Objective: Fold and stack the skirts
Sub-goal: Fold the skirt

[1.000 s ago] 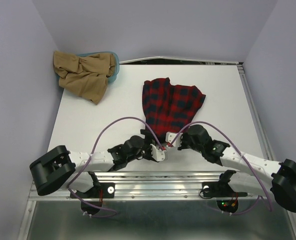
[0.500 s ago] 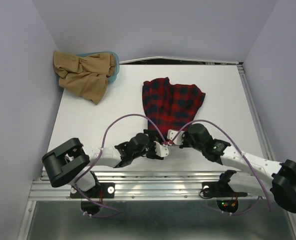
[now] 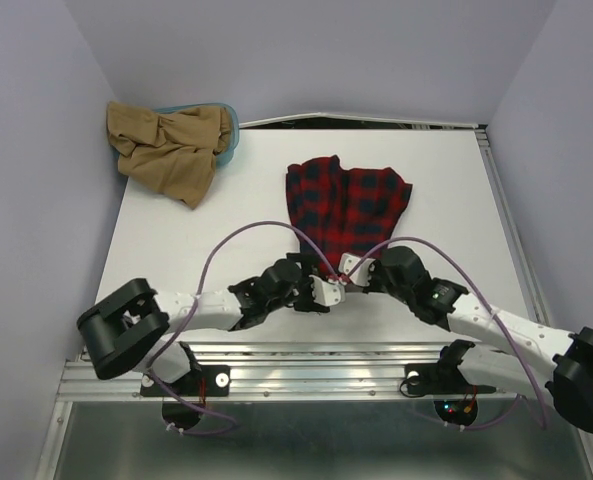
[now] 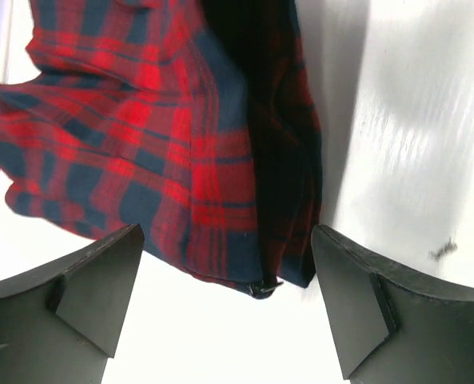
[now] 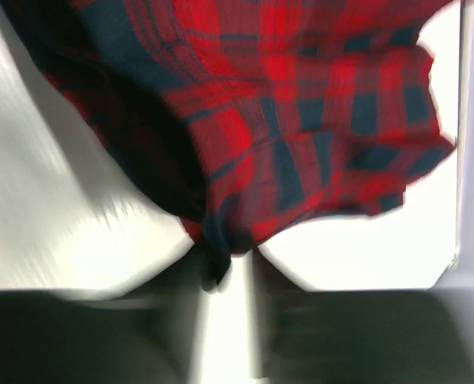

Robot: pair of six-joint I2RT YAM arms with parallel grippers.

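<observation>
The red plaid skirt (image 3: 346,205) lies spread on the white table (image 3: 196,240), its narrow near end at both grippers. My left gripper (image 3: 326,290) is open; in the left wrist view its fingers (image 4: 85,296) stand wide on either side of the skirt's near corner (image 4: 221,160). My right gripper (image 3: 346,272) sits at the same end. The right wrist view is motion-blurred: a corner of the skirt (image 5: 300,120) hangs at the mouth of the narrow gap of the right gripper (image 5: 229,272). The tan-brown skirt (image 3: 166,150) lies crumpled at the far left corner.
A teal plastic tub (image 3: 231,125) sits under the tan skirt at the back left. Lilac walls close the table on the left, the back and the right. A metal rail (image 3: 306,370) runs along the near edge by the arm bases.
Both grippers have shifted slightly away from the bases at the plaid skirt's near end, the left one moving right. The right gripper's jaws have parted a little.
</observation>
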